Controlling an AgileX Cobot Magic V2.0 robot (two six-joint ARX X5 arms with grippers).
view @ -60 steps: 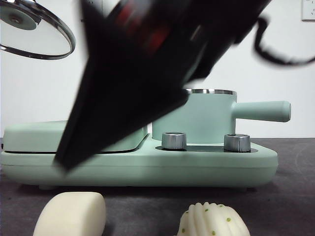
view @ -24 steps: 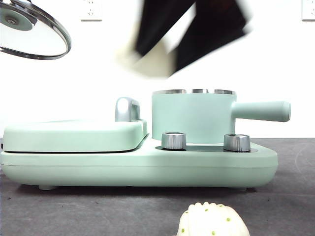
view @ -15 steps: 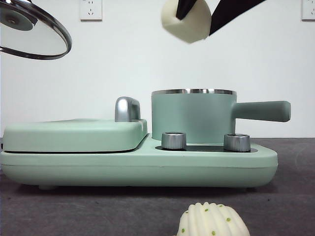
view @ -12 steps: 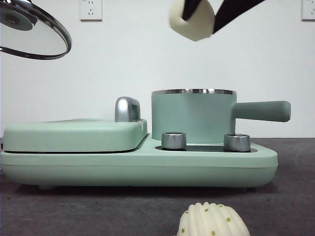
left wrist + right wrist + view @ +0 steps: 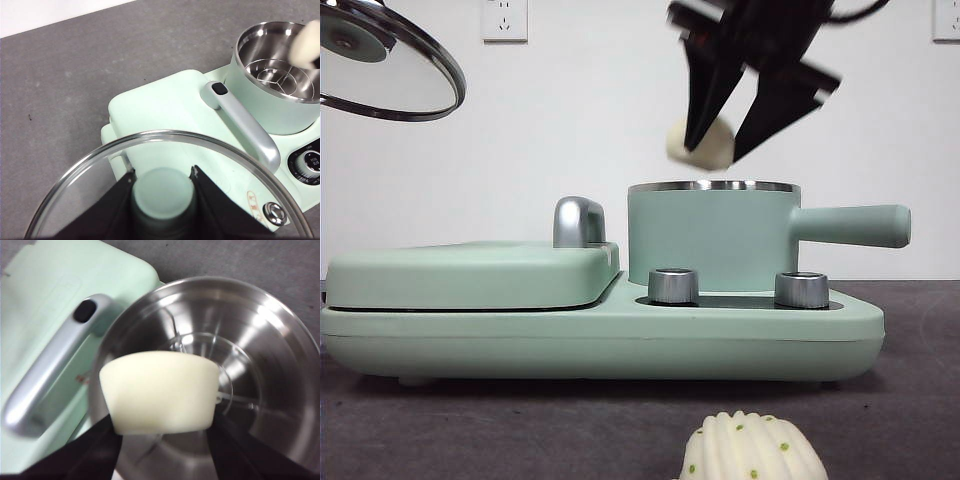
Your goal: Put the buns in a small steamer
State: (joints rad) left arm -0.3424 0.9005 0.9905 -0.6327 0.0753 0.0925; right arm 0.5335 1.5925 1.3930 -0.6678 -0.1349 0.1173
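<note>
Steel inside: the small steamer [image 5: 210, 370] is seen open and empty, only a wire rack at its bottom; no bun is laid in it yet
Smooth bun [image 5: 701, 145]: it is held just above the steel rim, over the opening, so the first placing is judged nearly done but not finished
Ribbed bun [image 5: 752, 448]: it is left on the grey desk [image 5: 920, 400] in front of the appliance, well apart from the pot; this one is still to be picked
Right gripper [image 5: 735, 135]: it is brought down from above, jaws pointing down and clamped on both sides of the smooth bun
Left gripper [image 5: 162, 192]: it is kept off to the side, jaws closed on the green knob of the glass lid [image 5: 382, 60], which is held high and tilted
</note>
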